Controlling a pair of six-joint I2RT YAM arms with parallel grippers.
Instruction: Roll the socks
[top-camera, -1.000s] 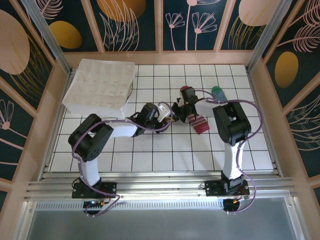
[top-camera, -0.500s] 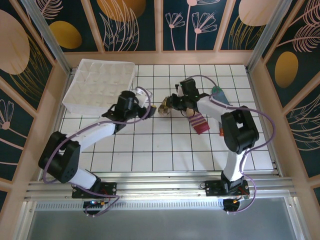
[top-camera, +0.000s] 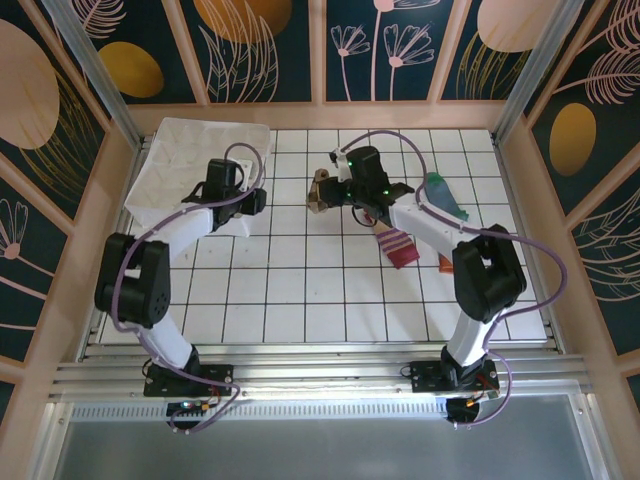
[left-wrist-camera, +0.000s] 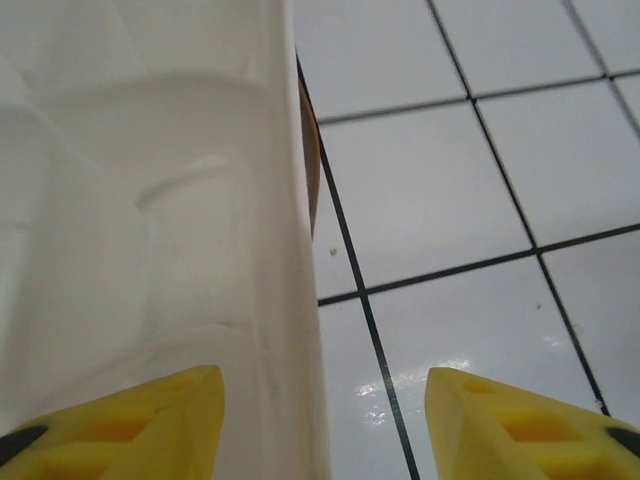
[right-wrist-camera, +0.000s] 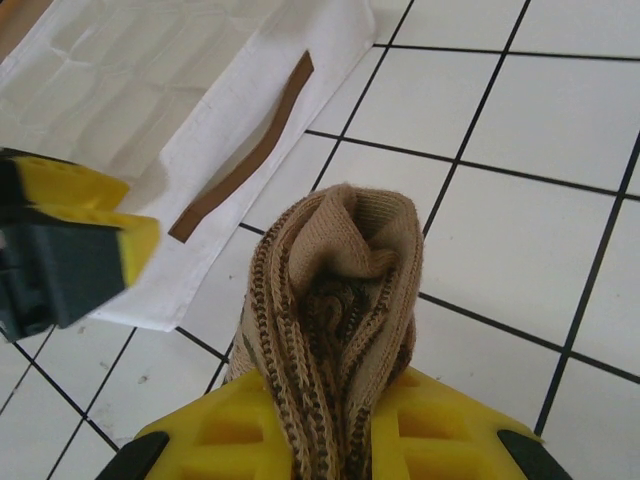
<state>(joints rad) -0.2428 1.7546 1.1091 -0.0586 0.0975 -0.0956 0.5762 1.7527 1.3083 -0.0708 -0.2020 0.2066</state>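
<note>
My right gripper (right-wrist-camera: 340, 440) is shut on the rolled tan-and-brown argyle sock (right-wrist-camera: 335, 290), which sticks up out of the yellow fingers. From above, that sock (top-camera: 319, 190) hangs over the back middle of the table in the right gripper (top-camera: 328, 190). The sock with the pink-purple striped cuff (top-camera: 398, 247) lies flat, partly under the right arm. Further right lies the blue-grey sock with a green toe (top-camera: 443, 195). My left gripper (left-wrist-camera: 320, 430) is open, and the white tray's edge (left-wrist-camera: 290, 250) runs between its fingers. In the top view the left gripper (top-camera: 252, 200) sits at the tray's right side.
The white compartment tray (top-camera: 185, 150) sits tilted at the back left corner. Wooden walls enclose the white tiled table (top-camera: 300, 290) on three sides. In the right wrist view, the left gripper's yellow finger (right-wrist-camera: 75, 215) hangs close to the sock's left, over the tray (right-wrist-camera: 170, 90).
The left gripper has left the argyle sock and swung back-left to the tray's edge. The right gripper has carried the rolled sock away from the striped sock, toward the back left.
</note>
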